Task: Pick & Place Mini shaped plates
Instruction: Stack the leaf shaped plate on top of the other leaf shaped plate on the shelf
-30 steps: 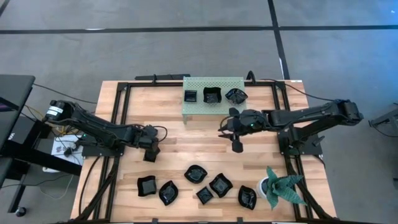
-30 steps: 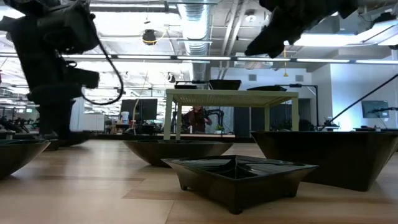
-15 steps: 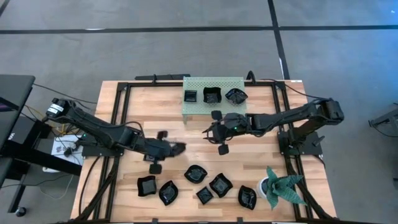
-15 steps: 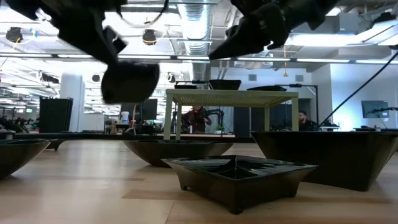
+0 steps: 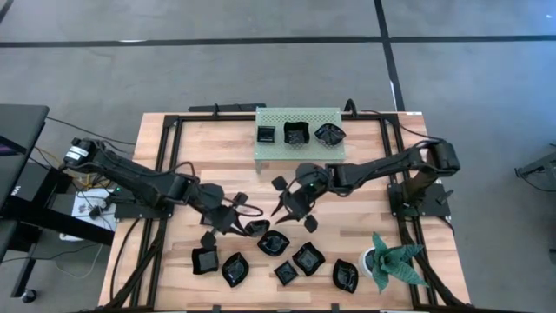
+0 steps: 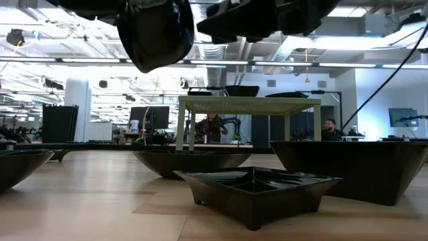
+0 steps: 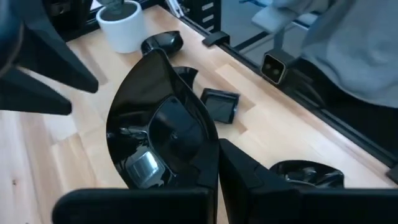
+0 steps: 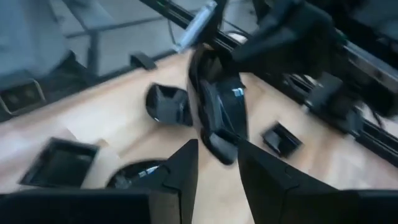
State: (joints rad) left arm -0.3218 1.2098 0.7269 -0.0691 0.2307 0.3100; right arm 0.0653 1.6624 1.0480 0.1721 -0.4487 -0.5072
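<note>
My left gripper is shut on a glossy black leaf-shaped mini plate and holds it above the middle of the table; in the low view the plate hangs high. My right gripper is open and faces that plate from the right, its fingers just short of it. Several more black plates lie flat near the table's near edge. Three others sit on a green perforated stand. My left gripper pinches the plate's rim at one end between its two fingers. The fingers come slanting from the table's left. The plate is lifted clear and stands on edge ahead of the fingers, with its hollow side turned sideways.
The stand rises on legs at the far middle of the table. A spiky green plant in a white pot stands at the near right corner. A black frame runs along the table's sides. Bare wood lies between the stand and the arms.
My left gripper has swung from the table's left part toward the middle and the near edge, rising with the plate. My right gripper has moved from in front of the stand toward the left and the near edge, closing in on the held plate.
</note>
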